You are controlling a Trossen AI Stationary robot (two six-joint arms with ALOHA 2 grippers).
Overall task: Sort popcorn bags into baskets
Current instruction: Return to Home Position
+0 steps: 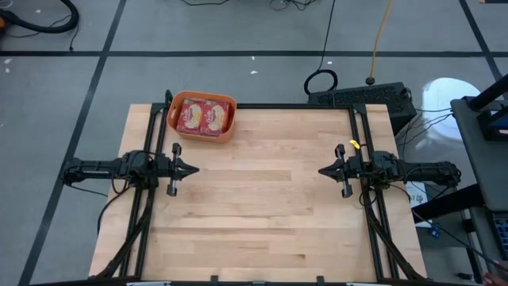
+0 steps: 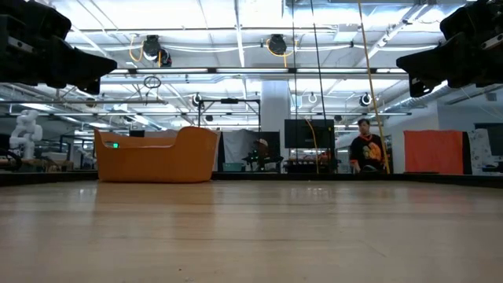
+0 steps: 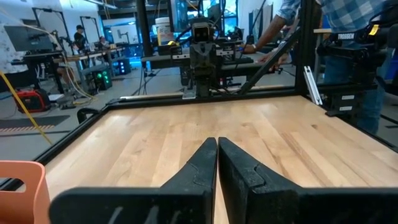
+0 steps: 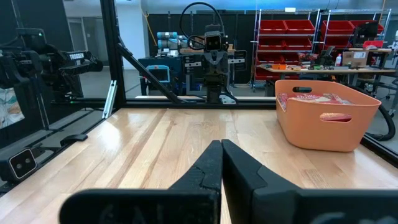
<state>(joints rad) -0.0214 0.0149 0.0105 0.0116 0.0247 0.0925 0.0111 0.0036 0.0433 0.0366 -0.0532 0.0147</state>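
An orange basket (image 1: 230, 121) stands at the table's far left; the low view shows its wall (image 2: 157, 157), and the right wrist view shows it too (image 4: 323, 121). Red popcorn bags (image 1: 203, 117) lie flat inside it, their tops showing over the rim (image 4: 311, 98). My left gripper (image 1: 195, 168) hovers shut at the table's left edge, pointing level toward the right. My right gripper (image 1: 321, 171) hovers shut at the right edge, pointing level toward the left. Neither holds anything.
The wooden tabletop (image 1: 262, 206) lies bare between the two arms. A black frame (image 1: 294, 106) runs along the far edge. A person stands behind the table's right side (image 3: 348, 37); another sits far off in the room (image 2: 368, 149).
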